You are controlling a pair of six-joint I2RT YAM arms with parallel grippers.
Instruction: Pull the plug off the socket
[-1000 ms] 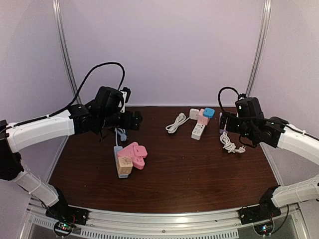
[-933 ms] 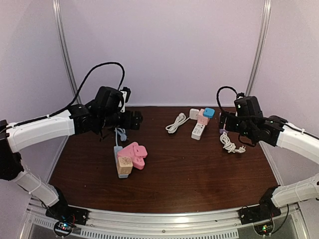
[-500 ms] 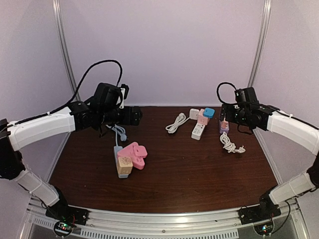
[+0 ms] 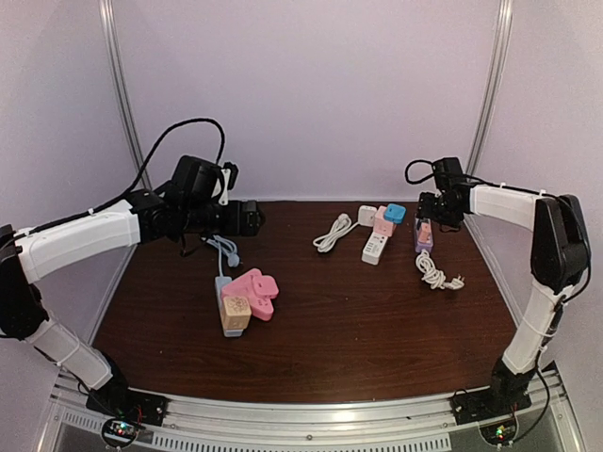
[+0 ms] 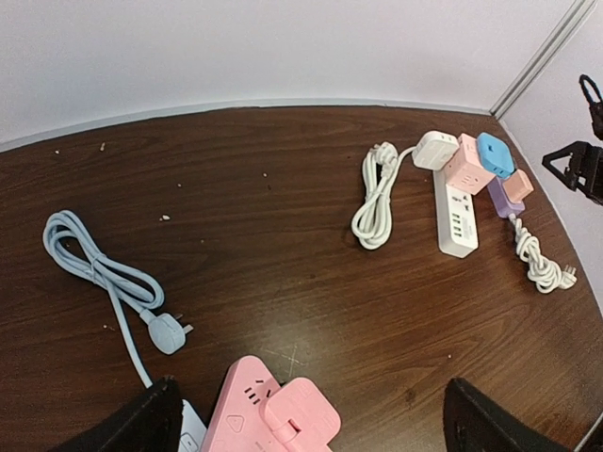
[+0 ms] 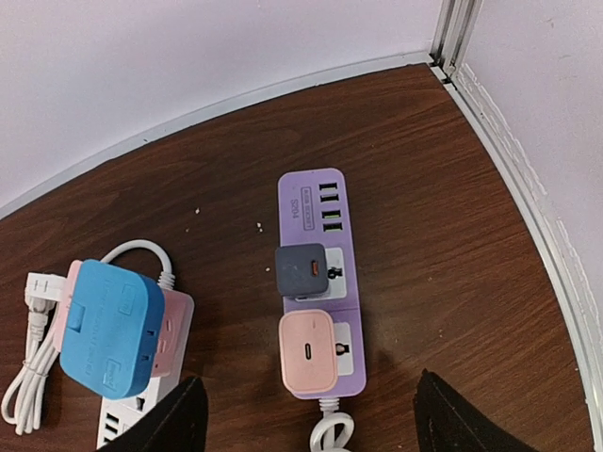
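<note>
Right gripper (image 6: pixel 311 419) open wide, empty, hovering above purple strip (image 6: pixel 306 181) near back-right corner. Grey plug (image 6: pixel 301 269) and pink plug (image 6: pixel 308 351) seated in it. Left gripper (image 5: pixel 311 428) open wide, empty, over pink strip (image 5: pixel 247 422).

Looks like dark wood veneer on the table (image 6: pixel 424 169), smooth, fine-grained, with a low sheen; reads as smooth matt plastic on the purple power strip (image 6: pixel 320 237), grey plug (image 6: pixel 301 268) and pink plug (image 6: pixel 309 350); gleams slightly on the blue adapter (image 6: pixel 108 328); seems rubbery on the white cable (image 5: pixel 375 193); shows dull metal on the corner rail (image 6: pixel 454 28).
</note>
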